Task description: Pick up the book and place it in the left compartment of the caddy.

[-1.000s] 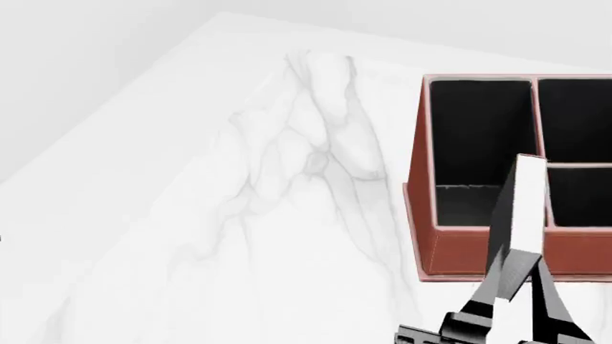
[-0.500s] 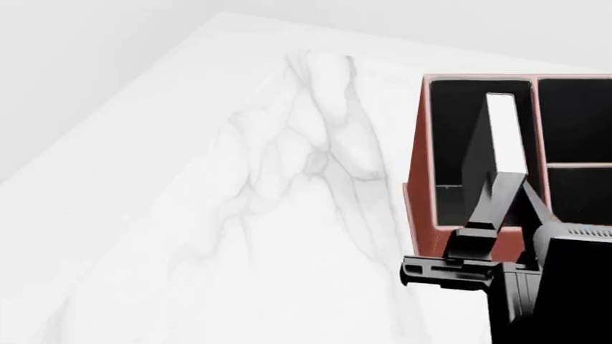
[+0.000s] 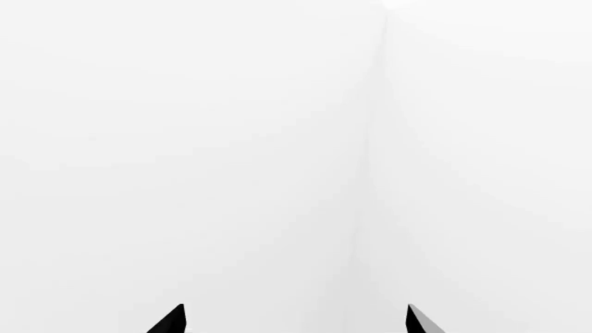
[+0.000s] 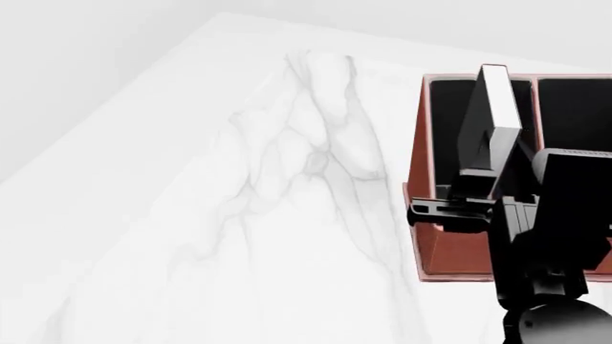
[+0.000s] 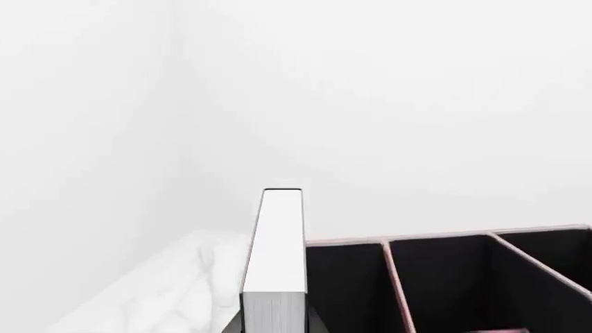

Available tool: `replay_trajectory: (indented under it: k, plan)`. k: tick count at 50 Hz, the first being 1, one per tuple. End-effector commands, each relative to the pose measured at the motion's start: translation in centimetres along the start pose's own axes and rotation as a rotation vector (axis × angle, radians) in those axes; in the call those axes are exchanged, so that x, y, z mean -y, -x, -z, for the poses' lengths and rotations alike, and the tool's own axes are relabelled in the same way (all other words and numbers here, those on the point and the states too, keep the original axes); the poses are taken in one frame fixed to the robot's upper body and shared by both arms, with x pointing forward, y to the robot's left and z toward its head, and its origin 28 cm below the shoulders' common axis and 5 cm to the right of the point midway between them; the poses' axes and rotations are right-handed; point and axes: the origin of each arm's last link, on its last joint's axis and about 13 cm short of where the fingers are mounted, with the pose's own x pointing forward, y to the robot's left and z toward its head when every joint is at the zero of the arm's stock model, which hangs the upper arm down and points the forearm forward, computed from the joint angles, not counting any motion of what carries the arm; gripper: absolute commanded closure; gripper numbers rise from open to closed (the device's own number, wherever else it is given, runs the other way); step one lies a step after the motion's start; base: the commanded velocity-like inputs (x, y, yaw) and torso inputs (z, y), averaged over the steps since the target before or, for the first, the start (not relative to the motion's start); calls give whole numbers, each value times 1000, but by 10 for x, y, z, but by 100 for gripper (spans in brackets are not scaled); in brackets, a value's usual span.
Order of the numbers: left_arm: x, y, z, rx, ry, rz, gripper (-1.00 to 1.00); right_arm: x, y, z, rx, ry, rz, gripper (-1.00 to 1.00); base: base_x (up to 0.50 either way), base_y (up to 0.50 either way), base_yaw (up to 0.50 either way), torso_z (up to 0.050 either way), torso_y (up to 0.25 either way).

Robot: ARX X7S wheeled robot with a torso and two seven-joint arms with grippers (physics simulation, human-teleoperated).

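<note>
The book (image 4: pixel 499 100), black-covered with white page edges, stands on end, tilted, in my right gripper (image 4: pixel 484 166), which is shut on its lower part. It hangs over the left compartment (image 4: pixel 446 136) of the reddish-brown caddy (image 4: pixel 457 252); its lower end is hidden behind the gripper. In the right wrist view the book (image 5: pixel 277 250) rises from the gripper (image 5: pixel 274 325), with the left compartment (image 5: pixel 344 291) and caddy rim (image 5: pixel 434 239) right beside it. My left gripper (image 3: pixel 294 322) is open and empty, facing a bare white surface.
The caddy stands at the right of a white marble table (image 4: pixel 287 215), whose left edge runs diagonally at the far left. Two shorter compartments (image 4: pixel 575 115) split by a divider lie right of the left slot. My right arm (image 4: pixel 550 236) covers the caddy's front right.
My right gripper has carried the book forward from the caddy's front wall to over the left compartment. More of the right arm has come into the head view.
</note>
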Motion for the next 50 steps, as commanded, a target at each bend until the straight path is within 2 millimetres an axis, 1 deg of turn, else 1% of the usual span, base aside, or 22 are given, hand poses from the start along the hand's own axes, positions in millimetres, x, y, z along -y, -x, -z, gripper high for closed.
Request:
replay_trajectory:
  k: [1, 10, 14, 17, 21, 33, 37, 40, 44, 50]
  plan:
    - [-3, 7, -5, -9, 26, 42, -100, -5, -8, -2, 18, 18, -13, 100, 0, 0, 0, 0, 0]
    - [-2, 7, -5, -9, 25, 44, -100, -4, -6, -1, 17, 9, -9, 100, 0, 0, 0, 2, 2]
    - [-2, 6, -6, -7, 25, 44, -100, -4, -13, 5, 58, 44, -9, 100, 0, 0, 0, 0, 0]
    - [-3, 4, -6, -10, 30, 40, -100, -5, -20, 11, 88, 50, -9, 100, 0, 0, 0, 0, 4]
    - [-4, 3, -6, -21, 32, 32, -100, -6, -25, 18, 101, 46, -17, 100, 0, 0, 0, 0, 2]
    - [-3, 4, -6, -19, 29, 28, -100, -5, -29, 23, 103, 36, -21, 100, 0, 0, 0, 0, 2]
    - [-2, 5, -6, 6, 4, 29, -100, -3, -30, 25, 98, 36, -15, 100, 0, 0, 0, 0, 0]
    - [-2, 5, -5, 21, -16, 28, -100, -2, -31, 25, 98, 35, -10, 100, 0, 0, 0, 0, -214]
    - [-2, 6, -6, 8, 7, 28, -100, 0, -31, 26, 103, 33, 6, 100, 0, 0, 0, 0, -232]
    - [-3, 6, -5, 0, 17, 27, -100, 4, -33, 25, 105, 34, 24, 100, 0, 0, 0, 0, 0]
